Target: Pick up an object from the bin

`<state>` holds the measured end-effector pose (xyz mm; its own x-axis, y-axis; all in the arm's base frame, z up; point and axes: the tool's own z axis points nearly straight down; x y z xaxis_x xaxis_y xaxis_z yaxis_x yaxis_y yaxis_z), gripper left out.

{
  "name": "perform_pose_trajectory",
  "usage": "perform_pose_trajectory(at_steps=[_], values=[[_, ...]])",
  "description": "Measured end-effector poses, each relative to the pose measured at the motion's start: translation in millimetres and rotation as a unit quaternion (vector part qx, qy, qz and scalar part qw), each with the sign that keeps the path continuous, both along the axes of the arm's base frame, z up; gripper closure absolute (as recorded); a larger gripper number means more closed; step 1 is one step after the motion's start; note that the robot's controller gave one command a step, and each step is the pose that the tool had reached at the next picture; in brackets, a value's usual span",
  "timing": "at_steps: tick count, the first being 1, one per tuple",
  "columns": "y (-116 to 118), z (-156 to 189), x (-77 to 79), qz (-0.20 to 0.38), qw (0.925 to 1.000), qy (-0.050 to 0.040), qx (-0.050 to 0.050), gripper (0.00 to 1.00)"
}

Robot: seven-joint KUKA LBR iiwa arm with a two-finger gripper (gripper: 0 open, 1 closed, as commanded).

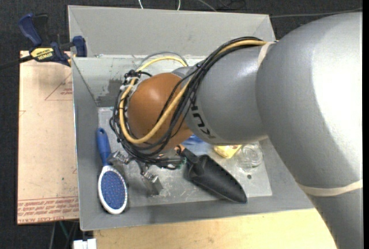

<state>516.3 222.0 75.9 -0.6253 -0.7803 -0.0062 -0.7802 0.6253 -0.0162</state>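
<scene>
Here the gripper [141, 173], state unclear, sits between one brush [112, 187] and one black wedge [214, 180].

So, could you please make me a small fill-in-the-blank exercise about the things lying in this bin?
1. The oval-headed brush has a ___ handle.
2. In the camera view, the black wedge lies to the ___ of the brush.
3. The bin is made of ___ metal.
Missing words: blue; right; grey.
</scene>
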Motion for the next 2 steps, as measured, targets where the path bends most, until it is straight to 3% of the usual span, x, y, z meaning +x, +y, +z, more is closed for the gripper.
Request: perform_pose_trajectory(at_steps=[1, 2], values=[[-7.6, 2.0, 0.5, 0.011, 0.9999, 0.0052, 0.007, 1.00], [-7.6, 2.3, 0.5, 0.011, 0.9999, 0.0053, 0.007, 1.00]])
